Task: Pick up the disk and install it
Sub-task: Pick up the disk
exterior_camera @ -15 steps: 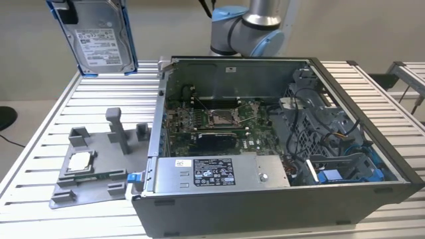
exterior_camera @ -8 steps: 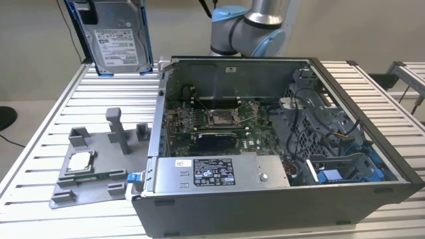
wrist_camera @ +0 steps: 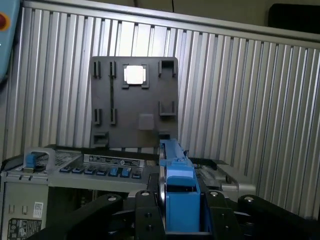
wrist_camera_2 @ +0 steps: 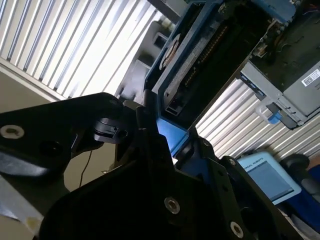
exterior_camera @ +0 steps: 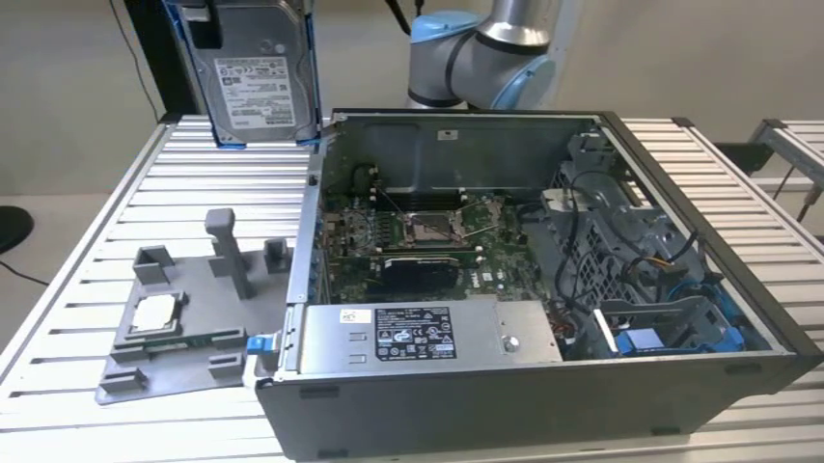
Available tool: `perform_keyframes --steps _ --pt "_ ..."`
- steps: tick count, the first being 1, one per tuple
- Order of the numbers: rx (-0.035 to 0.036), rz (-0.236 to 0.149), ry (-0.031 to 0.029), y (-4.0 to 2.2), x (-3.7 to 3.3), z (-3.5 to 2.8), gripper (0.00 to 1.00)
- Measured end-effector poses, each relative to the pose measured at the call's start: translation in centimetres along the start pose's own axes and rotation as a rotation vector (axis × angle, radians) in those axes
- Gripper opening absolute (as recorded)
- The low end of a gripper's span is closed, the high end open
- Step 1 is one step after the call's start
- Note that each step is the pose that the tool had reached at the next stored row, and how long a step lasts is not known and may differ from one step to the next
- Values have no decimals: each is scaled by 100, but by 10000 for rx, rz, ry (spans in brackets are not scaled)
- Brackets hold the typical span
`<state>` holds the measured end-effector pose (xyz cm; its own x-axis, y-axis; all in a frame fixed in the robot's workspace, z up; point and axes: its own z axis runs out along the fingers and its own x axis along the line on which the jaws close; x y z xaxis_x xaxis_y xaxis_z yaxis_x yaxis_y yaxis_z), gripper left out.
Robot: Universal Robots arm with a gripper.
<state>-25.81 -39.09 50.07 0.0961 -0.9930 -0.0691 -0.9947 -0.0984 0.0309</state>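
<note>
The disk (exterior_camera: 258,82), a silver-grey drive with a white label and a blue carrier frame, hangs upright in the air above the table's far corner, at the exterior view's left of the open computer case (exterior_camera: 451,118). In the first wrist view my gripper (wrist_camera: 180,196) is shut on the disk (wrist_camera: 178,170), whose blue edge stands between the two black fingers. The second wrist view looks along the disk (wrist_camera_2: 195,60) from behind the gripper (wrist_camera_2: 172,134).
A grey fixture plate (exterior_camera: 180,338) with upright posts and a small square chip (exterior_camera: 157,312) lies on the slatted table beside the case. Inside the case are the power-supply box (exterior_camera: 425,333), the motherboard (exterior_camera: 425,236) and a blue-trimmed drive bay (exterior_camera: 663,338). The arm's base (exterior_camera: 483,53) stands behind the case.
</note>
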Motion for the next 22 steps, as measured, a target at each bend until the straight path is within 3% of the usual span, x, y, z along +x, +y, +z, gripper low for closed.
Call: perform_keyframes --steps 12,22 --pt "-26 2 -2 -540 100 -24 0" --pt "-79 6 -7 -983 224 -46 0"
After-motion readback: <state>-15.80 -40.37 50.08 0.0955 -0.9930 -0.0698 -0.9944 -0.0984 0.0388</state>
